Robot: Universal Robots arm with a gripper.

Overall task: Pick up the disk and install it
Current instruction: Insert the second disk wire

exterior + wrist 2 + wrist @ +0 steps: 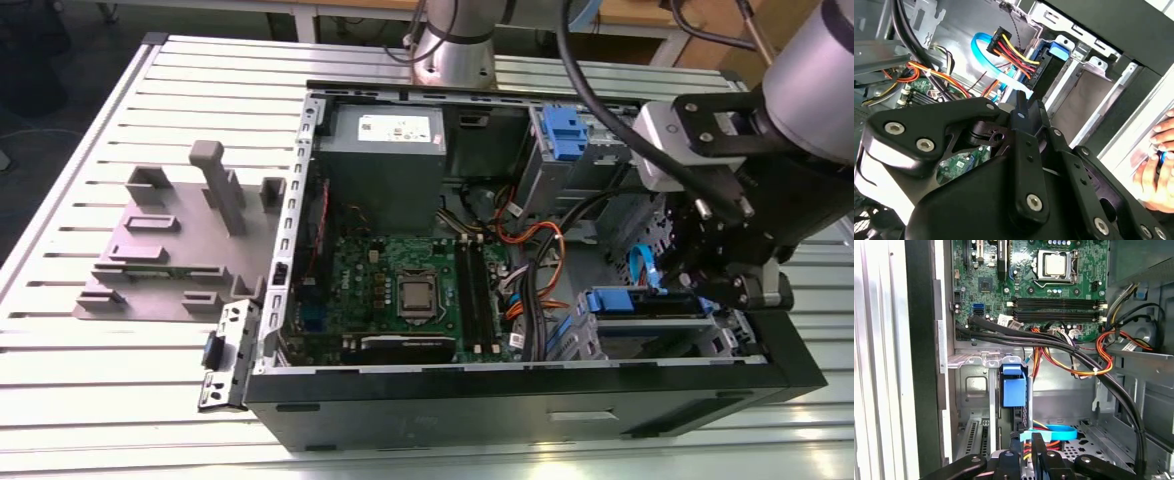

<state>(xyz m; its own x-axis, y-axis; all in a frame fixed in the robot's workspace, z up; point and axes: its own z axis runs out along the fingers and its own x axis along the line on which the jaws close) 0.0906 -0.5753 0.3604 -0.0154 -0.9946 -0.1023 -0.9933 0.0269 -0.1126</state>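
Observation:
The disk (pixel 625 301) stands on edge in the drive cage at the front corner of the open computer case, on the exterior view's right; its blue carrier end points toward the motherboard. In the first wrist view the disk (pixel 1014 386) sits in the bay slot as a blue bracket with a dark slab behind it. Its blue tab shows again in the second wrist view, disk (pixel 1059 49). My gripper (pixel 721 285) hangs inside the case right at the rear end of the disk. In both wrist views its black body (pixel 1024 150) (pixel 1038 455) lines up with the disk's edge.
Bundled cables (pixel 1074 352) and a blue flat cable (pixel 1051 432) run close to the gripper. The motherboard (pixel 400 290) covers part of the case floor. A grey holder (pixel 174 240) with upright posts stands on the slatted table, at the exterior view's left. A person's hand (pixel 1159 160) is outside the case.

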